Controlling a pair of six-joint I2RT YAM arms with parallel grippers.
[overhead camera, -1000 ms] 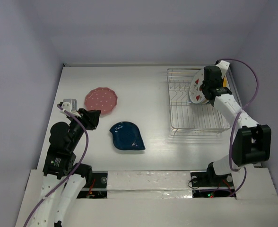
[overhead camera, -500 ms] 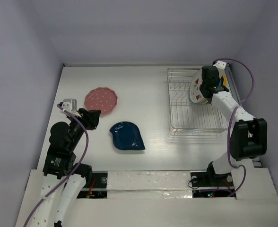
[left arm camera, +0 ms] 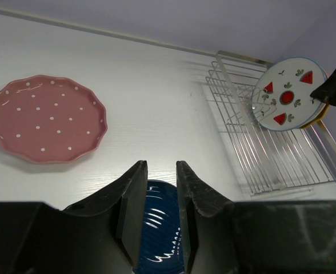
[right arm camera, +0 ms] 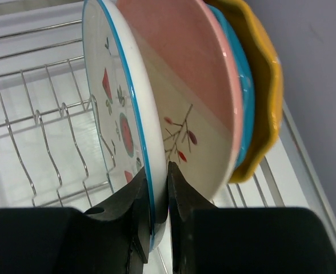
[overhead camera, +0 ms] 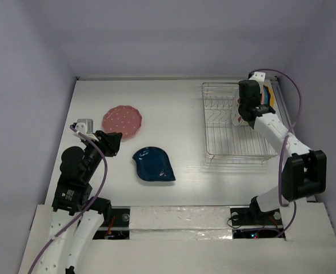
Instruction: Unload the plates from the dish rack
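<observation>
Right gripper (right arm camera: 156,176) seemingly pinches strawberry plate (right arm camera: 114,97) in dish rack (right arm camera: 41,116)

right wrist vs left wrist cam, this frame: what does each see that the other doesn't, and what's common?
Right wrist only: the cream-and-pink plate and the light blue plate upright right behind the strawberry plate.
Left wrist only: the left gripper, jaws slightly apart and empty; the dark blue plate; the pink dotted plate, lying flat.
Both: the right gripper at the strawberry plate, the yellow-orange plate and the dish rack.
</observation>
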